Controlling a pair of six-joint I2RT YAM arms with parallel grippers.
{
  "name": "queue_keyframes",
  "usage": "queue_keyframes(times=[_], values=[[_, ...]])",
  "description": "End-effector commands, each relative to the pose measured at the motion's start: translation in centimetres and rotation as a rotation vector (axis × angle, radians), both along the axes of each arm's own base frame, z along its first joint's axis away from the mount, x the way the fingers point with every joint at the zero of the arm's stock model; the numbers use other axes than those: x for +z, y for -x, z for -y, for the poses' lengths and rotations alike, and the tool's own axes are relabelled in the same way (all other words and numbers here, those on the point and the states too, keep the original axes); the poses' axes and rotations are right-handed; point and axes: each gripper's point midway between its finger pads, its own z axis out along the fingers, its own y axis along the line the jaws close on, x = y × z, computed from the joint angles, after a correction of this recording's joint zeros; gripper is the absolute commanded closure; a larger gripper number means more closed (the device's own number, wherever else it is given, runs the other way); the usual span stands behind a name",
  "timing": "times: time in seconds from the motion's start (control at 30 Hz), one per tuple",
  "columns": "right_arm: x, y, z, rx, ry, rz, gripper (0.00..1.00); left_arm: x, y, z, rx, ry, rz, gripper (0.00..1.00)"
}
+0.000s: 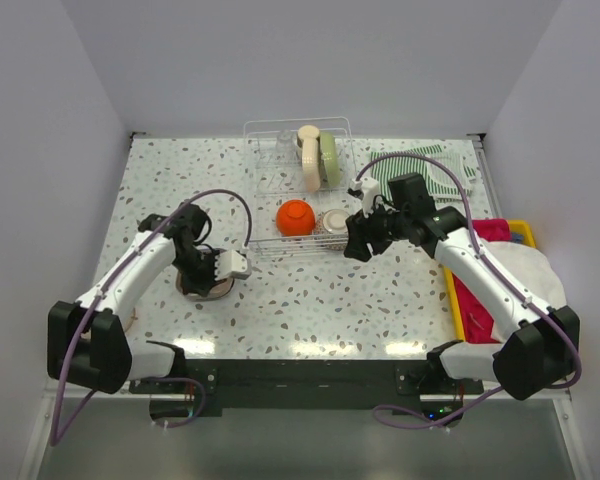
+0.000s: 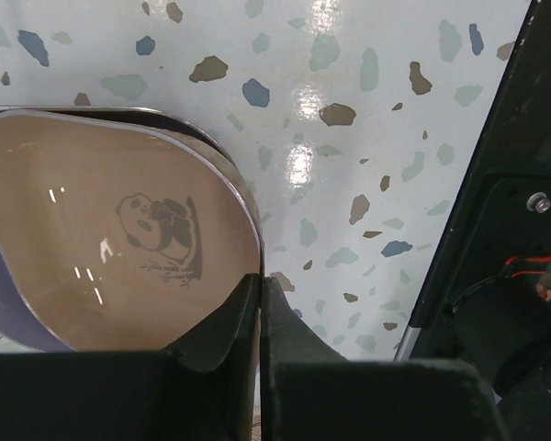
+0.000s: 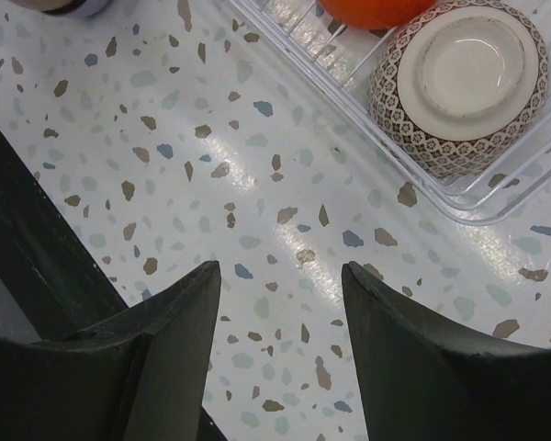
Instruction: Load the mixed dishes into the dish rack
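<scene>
Left gripper [image 2: 260, 296] pinched shut on brown plate [image 2: 101, 230] rim, well left of rack [image 1: 263, 195]. Rack lies rightward and farther back from plate; left arm nearer. Right gripper [image 3: 280, 276] spread, empty, just beside rack's near corner.

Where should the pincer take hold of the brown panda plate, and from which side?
By the rim. The brown plate lies face up and is too wide to span, but its raised edge is thin enough to pinch, one finger inside and one outside. Come from above at the edge facing the rack, where the left pincer is shut on it.
</scene>
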Motion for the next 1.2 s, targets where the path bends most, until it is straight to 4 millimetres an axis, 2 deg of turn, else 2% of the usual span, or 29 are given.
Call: queue_keyframes(times=[0.0, 0.2, 0.4, 0.47, 0.57, 0.6, 0.7, 0.8, 0.87, 1.0, 1.1, 1.17], values=[[0.5, -0.4, -0.3, -0.002, -0.027, 0.027, 0.41, 3.0, 0.3, 1.1, 0.061, 0.066, 0.022, 1.0], [0.2, -0.3, -0.3, -0.001, -0.027, 0.016, 0.41, 4.5, 0.1, 1.6, 0.126, 0.085, 0.019, 1.0], [0.3, -0.4, -0.2, 0.001, -0.02, 0.021, 0.41, 8.7, -0.1, 3.2, 0.162, 0.187, 0.085, 1.0], [0.2, -0.3, -0.1, 0.001, -0.016, 0.022, 0.41, 9.7, 0.1, 4.0, 0.151, 0.208, 0.105, 1.0], [-0.3, -0.2, 0.0, 0.003, -0.006, 0.015, 0.41, 10.3, 1.8, 6.5, 0.065, 0.224, 0.09, 1.0], [-0.4, -0.1, 0.1, 0.003, -0.001, 0.011, 0.41, 10.3, 2.8, 7.8, 0.02, 0.228, 0.065, 1.0], [-0.4, 0.1, 0.4, 0.009, 0.013, 0.011, 0.41, 10.2, 4.3, 10.0, -0.051, 0.246, 0.02, 1.0], [-0.3, 0.4, 0.9, 0.013, 0.038, 0.02, 0.41, 9.7, 4.9, 11.4, -0.119, 0.243, 0.005, 1.0], [-0.2, 0.5, 1.4, 0.007, 0.055, 0.038, 0.41, 9.2, 4.9, 12.2, -0.138, 0.246, 0.011, 1.0], [-0.5, 0.8, 2.6, -0.019, 0.074, 0.038, 0.41, 6.4, 4.6, 15.2, -0.141, 0.3, 0.002, 1.0], [-0.5, 0.9, 3.8, -0.061, 0.072, 0.028, 0.41, 5.5, 4.3, 16.7, -0.159, 0.324, 0.044, 1.0], [-0.6, 0.7, 4.8, -0.104, 0.068, 0.014, 0.41, 4.7, 4.5, 17.0, -0.174, 0.318, 0.063, 1.0]])
